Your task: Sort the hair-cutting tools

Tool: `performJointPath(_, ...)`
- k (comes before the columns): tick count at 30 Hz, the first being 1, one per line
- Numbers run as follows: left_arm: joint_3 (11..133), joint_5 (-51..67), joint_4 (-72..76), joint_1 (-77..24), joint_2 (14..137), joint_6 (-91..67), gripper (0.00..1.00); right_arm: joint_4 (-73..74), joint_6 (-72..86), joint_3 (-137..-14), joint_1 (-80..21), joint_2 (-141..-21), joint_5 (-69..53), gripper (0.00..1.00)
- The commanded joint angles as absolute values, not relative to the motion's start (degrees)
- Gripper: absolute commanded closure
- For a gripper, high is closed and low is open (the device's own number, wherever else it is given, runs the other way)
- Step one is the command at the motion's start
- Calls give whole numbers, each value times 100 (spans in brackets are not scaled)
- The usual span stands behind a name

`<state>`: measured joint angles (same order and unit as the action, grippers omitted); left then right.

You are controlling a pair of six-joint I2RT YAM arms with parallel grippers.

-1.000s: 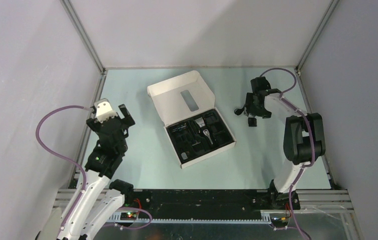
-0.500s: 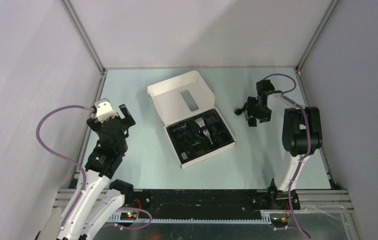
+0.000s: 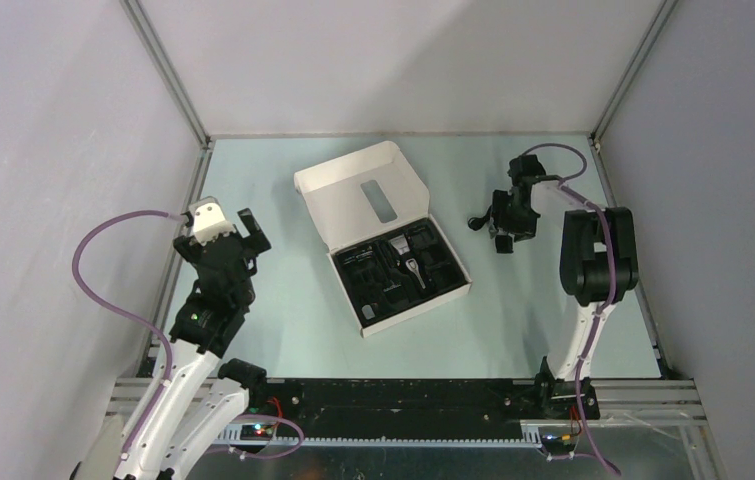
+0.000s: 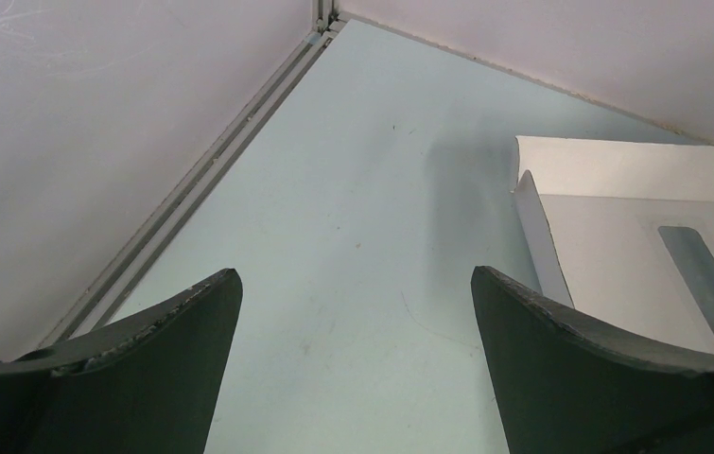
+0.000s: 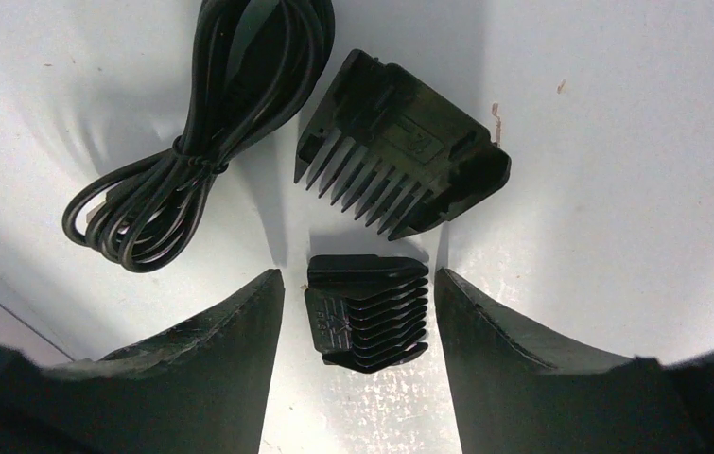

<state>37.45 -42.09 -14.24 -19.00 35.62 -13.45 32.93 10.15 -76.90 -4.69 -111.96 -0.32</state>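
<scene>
Right hand spread, fingers straddling the small black ribbed plastic clipper comb on the worktop, neither pad touching it. Larger black toothed comb just beyond. Step, judged: grasp. Next: pinch squarely, lift without nudging neighbour.

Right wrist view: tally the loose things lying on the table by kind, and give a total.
Black plastic comb attachments: 2
Coiled black cable: 1
Total: 3
</scene>
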Motion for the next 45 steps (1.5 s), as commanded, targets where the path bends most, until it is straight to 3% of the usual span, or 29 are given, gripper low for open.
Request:
performJointPath(1, 3795, -4212, -1281, -1928, 3543, -1292, 2, 3679, 902, -7825, -578, -11485, 140, 36)
performJointPath(20, 3785, -4218, -1283, -1929, 3437, -1283, 2, 4708, 785, -8306, -686, -11900, 470, 37)
performJointPath(45, 3788, -4209, -1270, -1943, 3455, -1283, 2, 4628, 687, -8305, -1256, -11199, 482, 59)
